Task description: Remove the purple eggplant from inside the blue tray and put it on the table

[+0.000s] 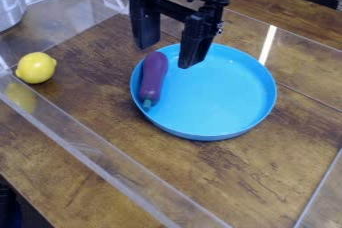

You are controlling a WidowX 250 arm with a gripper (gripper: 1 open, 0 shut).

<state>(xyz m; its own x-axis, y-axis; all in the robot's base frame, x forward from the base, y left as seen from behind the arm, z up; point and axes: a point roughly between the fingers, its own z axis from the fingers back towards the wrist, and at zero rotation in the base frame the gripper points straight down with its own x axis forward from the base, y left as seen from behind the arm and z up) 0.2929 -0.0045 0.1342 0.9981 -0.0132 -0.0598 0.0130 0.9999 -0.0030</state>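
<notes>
Because the purple eggplant lies against the blue tray left rim, gripper hangs above it, jaws spread for straddling

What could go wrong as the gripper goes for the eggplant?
1. The eggplant lies against the tray's left rim, so a finger may strike the rim and shift the tray.
2. The open gripper hangs near the eggplant's upper end, so a grasp there might let it tip or slip.
</notes>
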